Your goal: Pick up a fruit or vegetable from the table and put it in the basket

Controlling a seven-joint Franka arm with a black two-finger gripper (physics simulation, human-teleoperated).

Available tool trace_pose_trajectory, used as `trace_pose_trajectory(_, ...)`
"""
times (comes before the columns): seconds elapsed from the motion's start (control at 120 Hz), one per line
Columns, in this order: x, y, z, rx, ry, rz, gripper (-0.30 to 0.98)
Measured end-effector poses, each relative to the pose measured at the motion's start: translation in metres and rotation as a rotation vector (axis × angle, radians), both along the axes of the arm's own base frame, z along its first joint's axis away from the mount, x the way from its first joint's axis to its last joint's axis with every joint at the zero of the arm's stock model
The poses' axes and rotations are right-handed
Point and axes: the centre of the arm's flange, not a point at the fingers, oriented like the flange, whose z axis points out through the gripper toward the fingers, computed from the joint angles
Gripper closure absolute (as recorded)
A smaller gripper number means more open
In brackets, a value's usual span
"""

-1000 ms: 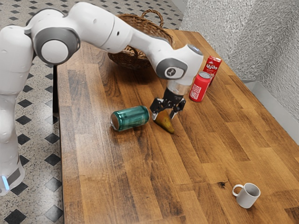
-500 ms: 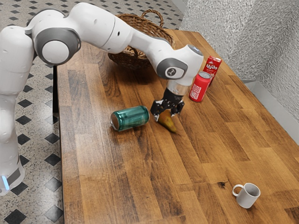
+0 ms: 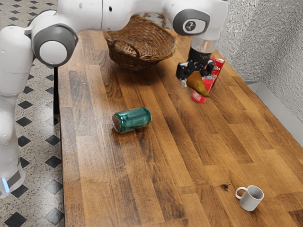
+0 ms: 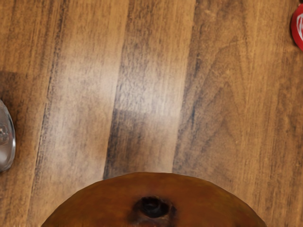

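My gripper [image 3: 195, 78] is raised above the table in the exterior view, shut on the brownish-yellow pear [image 3: 197, 84], whose narrow end hangs down toward the exterior view's right. In the wrist view the blunt end of the pear [image 4: 151, 196] looms large at the lower edge. The brown wicker basket [image 3: 137, 45] stands on the table, apart from my gripper, toward the exterior view's upper left, its inside partly visible under the arm.
A green can [image 3: 132, 119] lies on its side on the wooden table [image 3: 142, 175]. Partly hidden behind the pear and gripper are a red can [image 3: 197, 98] and a red carton [image 3: 218, 71]. A white mug [image 3: 251, 197] stands near the exterior view's lower right.
My gripper has closed around the pear and lifted it off the table, moving up and toward the exterior view's right. The red can is now mostly covered; more of the basket shows.
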Motion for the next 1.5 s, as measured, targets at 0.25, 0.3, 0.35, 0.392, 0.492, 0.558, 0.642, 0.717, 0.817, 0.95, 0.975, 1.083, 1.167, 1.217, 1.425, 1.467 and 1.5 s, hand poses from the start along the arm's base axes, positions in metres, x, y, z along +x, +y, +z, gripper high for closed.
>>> trace_pose_trajectory(0.25,-0.035,0.025,0.071,0.053,-0.011,0.060,0.35)
trace_pose_trajectory(0.3,-0.042,0.052,0.074,0.070,0.006,0.113,0.34)
trace_pose_trajectory(0.35,-0.051,0.083,0.078,0.084,0.022,0.174,0.34)
trace_pose_trajectory(0.392,-0.059,0.108,0.078,0.095,0.039,0.225,0.35)
trace_pose_trajectory(0.492,-0.079,0.168,0.077,0.110,0.079,0.339,0.35)
trace_pose_trajectory(0.558,-0.092,0.202,0.074,0.108,0.102,0.395,0.34)
trace_pose_trajectory(0.642,-0.112,0.244,0.073,0.100,0.125,0.463,0.35)
trace_pose_trajectory(0.717,-0.133,0.283,0.071,0.092,0.143,0.526,0.35)
trace_pose_trajectory(0.817,-0.163,0.330,0.070,0.080,0.161,0.599,0.35)
trace_pose_trajectory(0.95,-0.161,0.351,0.051,0.076,0.184,0.597,0.35)
trace_pose_trajectory(0.975,-0.157,0.356,0.045,0.076,0.185,0.593,0.36)
trace_pose_trajectory(1.083,-0.131,0.374,0.029,0.099,0.150,0.566,0.35)
trace_pose_trajectory(1.167,-0.117,0.388,0.016,0.099,0.112,0.540,0.35)
trace_pose_trajectory(1.217,-0.107,0.393,0.005,0.096,0.090,0.518,0.35)
trace_pose_trajectory(1.425,-0.079,0.407,-0.017,0.109,-0.012,0.423,0.35)
trace_pose_trajectory(1.467,-0.076,0.408,-0.018,0.114,-0.027,0.405,0.34)
trace_pose_trajectory(1.5,-0.075,0.409,-0.019,0.118,-0.033,0.393,0.32)
